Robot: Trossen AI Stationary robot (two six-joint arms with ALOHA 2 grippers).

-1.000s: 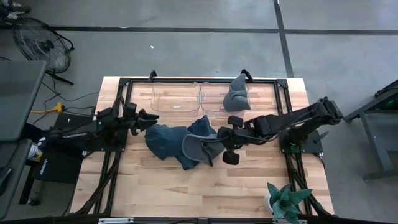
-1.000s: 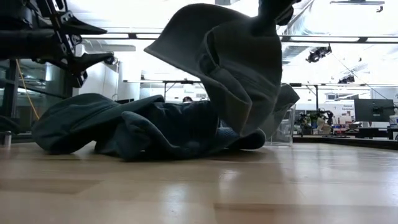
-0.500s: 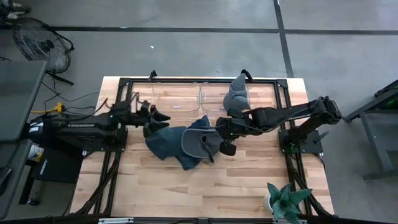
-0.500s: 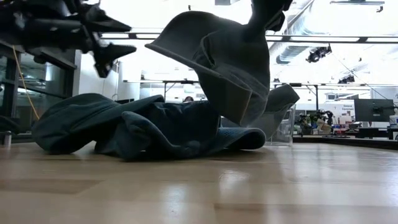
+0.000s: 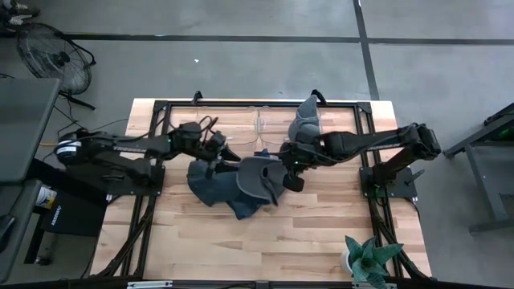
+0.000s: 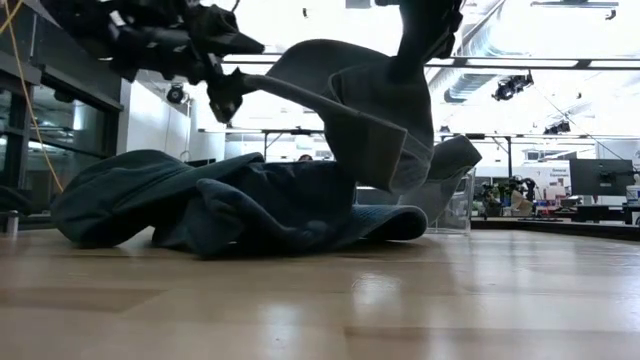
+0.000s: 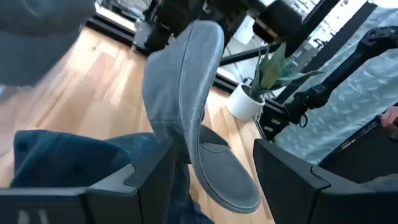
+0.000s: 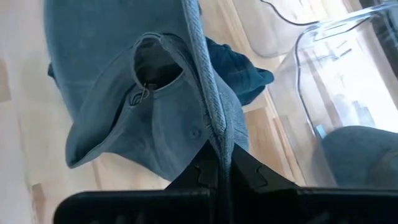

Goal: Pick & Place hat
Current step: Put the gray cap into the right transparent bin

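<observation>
A grey-blue hat (image 5: 257, 177) hangs at mid-table with my right gripper (image 5: 284, 165) shut on it. In the low view the hat (image 6: 360, 110) spreads out below that gripper (image 6: 418, 55). Under it and to its left, a heap of dark blue hats (image 5: 210, 181) lies on the wood. My left gripper (image 5: 227, 156) stands open at the hat's left side, level and pointing toward the table's right. In the left wrist view the hat's brim (image 7: 186, 93) shows ahead between the fingers. I cannot tell whether they touch it. My right gripper pinches the hat's brim edge (image 8: 214, 134) between its two shut fingers. They slant down from the table's right. The hat hangs below the fingers, brim spread and the crown's hollow (image 8: 155, 65) showing. Its lower part is close over the heap.
Two clear bins (image 5: 229, 128) stand along the far edge. The right bin holds a grey hat (image 5: 306, 120). A potted plant (image 5: 366, 261) stands at the near right corner. Black frame rails (image 5: 161, 120) run around the table. Bare wood lies toward the near edge.
My left gripper has swung toward the table's right, rolling as it went, and now stands beside the raised hat. My right gripper has carried the hat a little toward the far edge. The hat's brim has swung closer to level.
</observation>
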